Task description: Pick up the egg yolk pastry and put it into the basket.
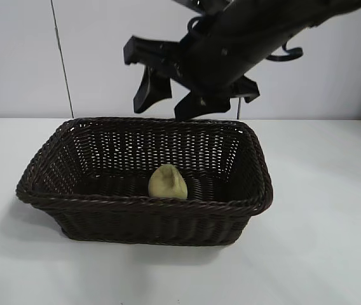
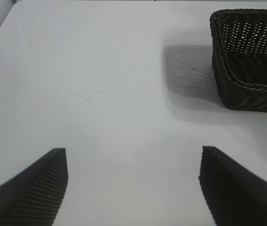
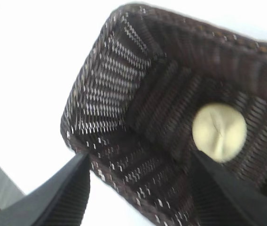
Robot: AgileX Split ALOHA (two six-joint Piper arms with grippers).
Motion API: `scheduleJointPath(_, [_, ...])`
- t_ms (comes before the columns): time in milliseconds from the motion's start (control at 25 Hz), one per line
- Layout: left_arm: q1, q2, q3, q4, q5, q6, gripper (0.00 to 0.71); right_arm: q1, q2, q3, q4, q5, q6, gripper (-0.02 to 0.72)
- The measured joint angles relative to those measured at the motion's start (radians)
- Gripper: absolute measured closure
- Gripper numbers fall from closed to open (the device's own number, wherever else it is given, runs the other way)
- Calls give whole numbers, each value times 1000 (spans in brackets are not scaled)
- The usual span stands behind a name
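Note:
The pale yellow egg yolk pastry [image 1: 168, 182] lies on the floor of the dark woven basket [image 1: 53, 159], near its front wall. It also shows in the right wrist view [image 3: 219, 132], inside the basket [image 3: 105, 89]. My right gripper [image 1: 171, 95] hangs open and empty above the basket's back rim, clear of the pastry; in its own view it [image 3: 138, 188] has the jaws wide apart. My left gripper [image 2: 133, 188] is open and empty over bare table, with the basket's corner [image 2: 227, 70] off to one side.
The white table [image 1: 320, 254] surrounds the basket. A light wall with a thin dark vertical line [image 1: 61, 63] stands behind it.

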Motion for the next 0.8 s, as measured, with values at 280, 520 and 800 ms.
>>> scheduleJointPath(280, [0,0,0,0,0,0,148,-59,-1,-181,-143,378,112,252])
scheduleJointPath(520, [0,0,0,0,0,0,148,-94,-1,-221,-418,652,313,251])
scheduleJointPath(800, [0,0,0,0,0,0,148,-168,-1,-222,-578,749,376,251])
